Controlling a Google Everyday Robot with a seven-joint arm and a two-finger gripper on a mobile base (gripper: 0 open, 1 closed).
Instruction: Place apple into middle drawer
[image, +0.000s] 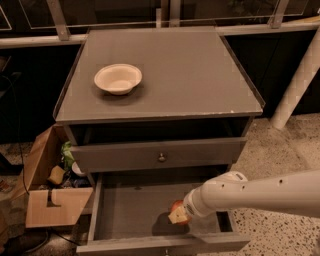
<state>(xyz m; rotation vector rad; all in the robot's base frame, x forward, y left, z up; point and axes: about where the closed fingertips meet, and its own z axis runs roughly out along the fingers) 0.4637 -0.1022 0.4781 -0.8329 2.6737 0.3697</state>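
The hand is closed on the apple, with a pale finger pad showing against the fruit's lower front. It hangs inside the middle drawer, below the desk's front edge and toward its front right corner. A dark shadow lies on the drawer floor just beneath and to the left of the apple, so the fruit seems to be held clear of the floor. The white arm comes in from the right and crosses over the drawer's low right wall.

Left of the hand the drawer's grey floor is bare out to the left wall. The front wall runs close below the hand. Just above, the drawer with the knob sits under the desk's front edge, overhanging the back of the open one.

On the desk, a white bowl stands near the left edge. A cardboard box sits on the ground beside the desk's front left corner, and a white post leans beyond the right edge.
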